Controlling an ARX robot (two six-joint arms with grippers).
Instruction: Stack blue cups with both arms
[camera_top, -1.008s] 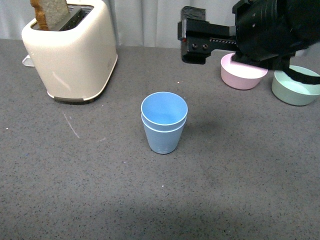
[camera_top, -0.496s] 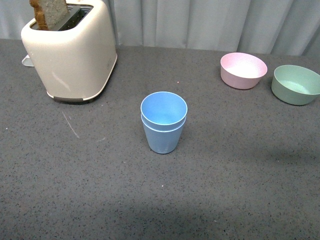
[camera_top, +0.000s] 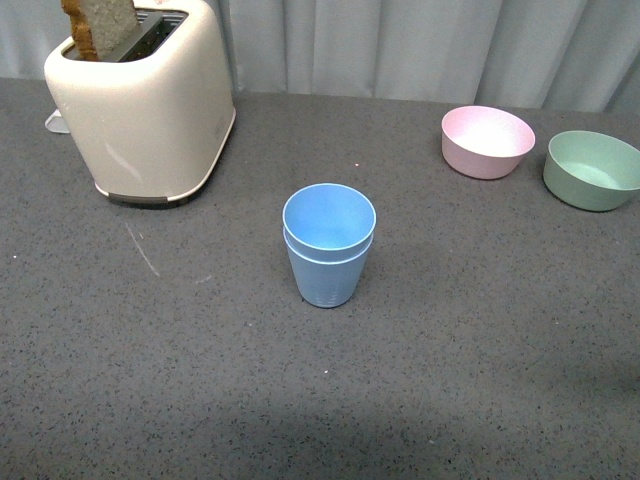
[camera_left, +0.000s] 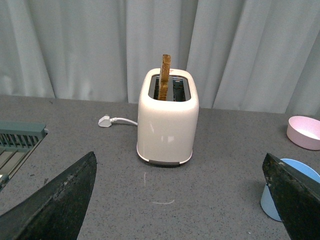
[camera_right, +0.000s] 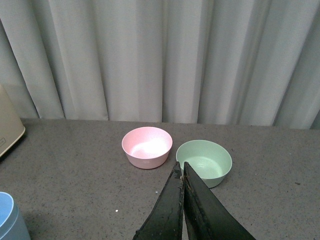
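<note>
The two blue cups (camera_top: 328, 245) stand nested one inside the other, upright, in the middle of the grey table. Neither arm shows in the front view. In the left wrist view the left gripper (camera_left: 180, 165) is open, its two black fingers spread wide with nothing between them; the cup stack (camera_left: 288, 189) shows beside one finger, partly hidden by it. In the right wrist view the right gripper (camera_right: 180, 165) is shut and empty, its tips pressed together, pointing toward the bowls; a cup's edge (camera_right: 9, 220) shows at the frame's corner.
A cream toaster (camera_top: 140, 100) with a slice of toast stands at the back left, its plug (camera_left: 105, 120) on the table behind. A pink bowl (camera_top: 487, 141) and a green bowl (camera_top: 592, 169) sit at the back right. Grey curtain behind the table.
The right arm, which reached across the back right one second ago, has withdrawn out of the front view. The stacked cups have not moved.
</note>
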